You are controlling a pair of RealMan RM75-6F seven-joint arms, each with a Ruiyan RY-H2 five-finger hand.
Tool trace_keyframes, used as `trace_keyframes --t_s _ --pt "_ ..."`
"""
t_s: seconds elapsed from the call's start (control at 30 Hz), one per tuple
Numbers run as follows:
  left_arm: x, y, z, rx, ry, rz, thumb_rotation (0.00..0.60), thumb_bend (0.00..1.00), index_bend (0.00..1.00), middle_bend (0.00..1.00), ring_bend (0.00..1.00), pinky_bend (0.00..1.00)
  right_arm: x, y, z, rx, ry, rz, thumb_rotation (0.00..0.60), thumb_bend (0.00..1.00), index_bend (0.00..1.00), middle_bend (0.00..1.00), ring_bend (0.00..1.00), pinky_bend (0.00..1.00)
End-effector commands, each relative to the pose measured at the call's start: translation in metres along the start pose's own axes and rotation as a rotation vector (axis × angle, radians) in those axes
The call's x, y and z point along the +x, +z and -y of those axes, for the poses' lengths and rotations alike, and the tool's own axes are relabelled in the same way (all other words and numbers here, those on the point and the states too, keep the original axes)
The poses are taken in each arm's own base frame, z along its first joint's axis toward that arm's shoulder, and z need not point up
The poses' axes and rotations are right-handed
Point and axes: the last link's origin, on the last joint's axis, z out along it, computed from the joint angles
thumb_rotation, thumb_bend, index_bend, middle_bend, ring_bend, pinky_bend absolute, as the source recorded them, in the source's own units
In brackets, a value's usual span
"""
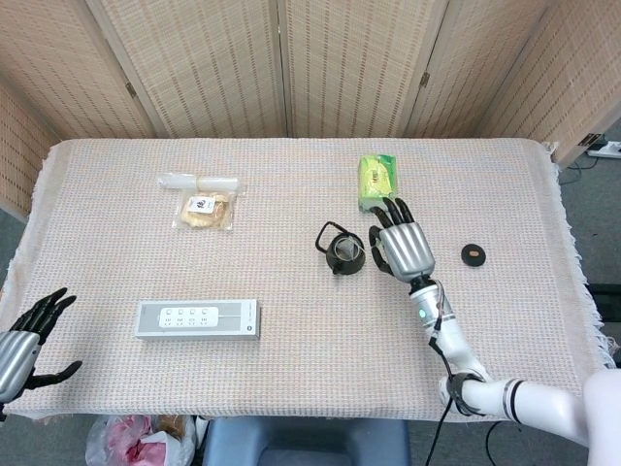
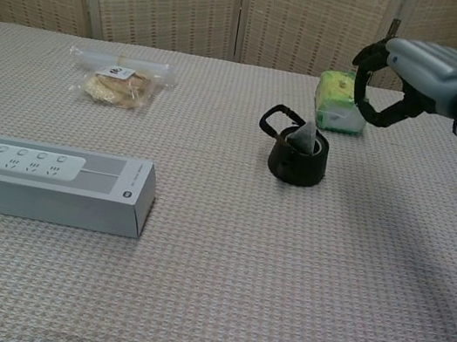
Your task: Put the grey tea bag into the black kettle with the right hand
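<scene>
Hovering just right of the black kettle (image 2: 298, 156), right hand (image 1: 405, 248) with fingers spread and loosely curled, gripping nothing. Grey tea bag (image 2: 304, 137) sitting in the kettle's open mouth, its top poking above the rim. Green packet (image 1: 376, 181) lying just beyond on the far side; small round lid (image 1: 473, 254) further right. Far left: left hand (image 1: 21, 345) empty, fingers spread, at the near table edge. White power strip (image 1: 197, 318) near left; snack bag (image 1: 205, 210) far left.

The right hand (image 1: 406, 249) hovers empty, fingers (image 1: 393, 211) spread, just beside the black kettle (image 1: 343, 253) on the tabletop (image 1: 291, 291); left hand (image 1: 21, 340) at the edge.
</scene>
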Motion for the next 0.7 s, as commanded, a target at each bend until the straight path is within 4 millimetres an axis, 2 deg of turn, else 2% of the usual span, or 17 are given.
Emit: trace_keyframes --t_s 0.03,0.17,0.2,0.27,0.33,0.4,0.57,0.7 --pt "-0.001 0.0 -0.002 -0.002 0.003 0.0 0.6 0.27 0.0 0.0 0.0 0.18 -0.007 -0.011 -0.008 -0.009 -0.032 0.021 0.6 0.44 0.65 0.17 0.0 0.0" --pt "-0.002 0.002 -0.003 0.001 0.008 0.004 0.6 0.27 0.0 0.0 0.0 0.18 -0.021 -0.024 -0.016 -0.015 -0.082 0.059 0.6 0.41 0.65 0.15 0.0 0.0" --pt "-0.003 0.003 -0.003 0.001 0.009 0.006 0.6 0.27 0.0 0.0 0.0 0.18 -0.025 -0.027 -0.018 -0.013 -0.103 0.085 0.6 0.38 0.6 0.12 0.0 0.0" --pt "-0.003 0.004 -0.003 0.004 0.011 0.01 0.6 0.27 0.0 0.0 0.0 0.18 -0.032 -0.034 -0.023 -0.013 -0.146 0.153 0.6 0.31 0.35 0.03 0.0 0.0" --pt "-0.004 0.005 -0.003 0.006 0.012 0.012 0.6 0.27 0.0 0.0 0.0 0.18 -0.036 -0.039 -0.026 -0.023 -0.191 0.199 0.6 0.28 0.13 0.0 0.0 0.0" --pt "-0.004 0.005 -0.003 0.007 0.012 0.012 0.6 0.27 0.0 0.0 0.0 0.18 -0.037 -0.043 -0.029 -0.037 -0.234 0.222 0.6 0.27 0.05 0.0 0.0 0.0" --pt "-0.003 0.004 -0.002 0.015 0.011 0.007 0.6 0.27 0.0 0.0 0.0 0.18 -0.034 -0.06 -0.038 -0.095 -0.333 0.261 0.6 0.27 0.02 0.0 0.0 0.0" --pt "-0.003 0.004 -0.002 0.015 0.012 0.007 0.6 0.27 0.0 0.0 0.0 0.18 -0.021 -0.075 -0.044 -0.132 -0.341 0.268 0.6 0.27 0.02 0.0 0.0 0.0"
